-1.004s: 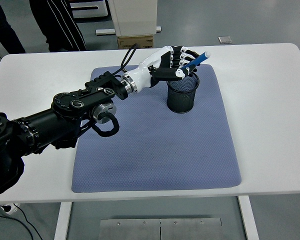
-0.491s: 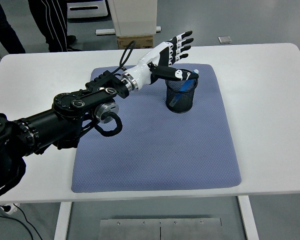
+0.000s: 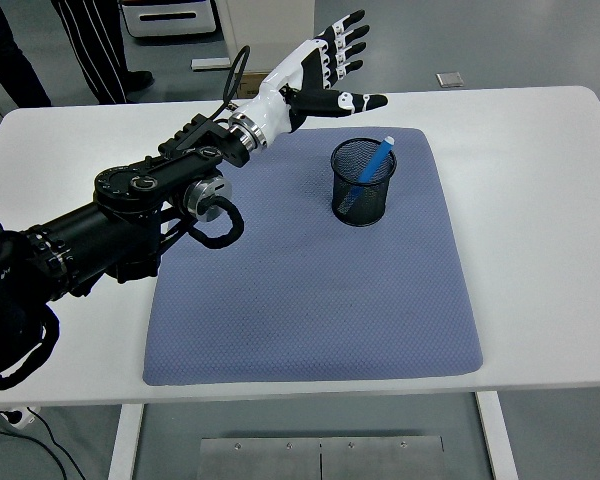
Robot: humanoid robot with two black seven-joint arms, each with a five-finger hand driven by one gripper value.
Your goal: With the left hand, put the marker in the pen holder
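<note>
Bright, even overhead light fills the scene. The white table (image 3: 540, 200) is nearly blown out toward its right edge. Shadows are soft and faint. Focus is sharp throughout, with slight bowing along the table's far edge.

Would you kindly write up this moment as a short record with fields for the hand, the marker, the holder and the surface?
left hand: fingers spread, holding nothing, raised by the mat's far edge, apart from the holder
right hand: not in view
marker: blue, inside the holder, leaning, white tip poking above the rim
pen holder: black mesh cup, upright on the mat's far part
mat: blue-grey, lying on the white table
task state: marker placed
</note>
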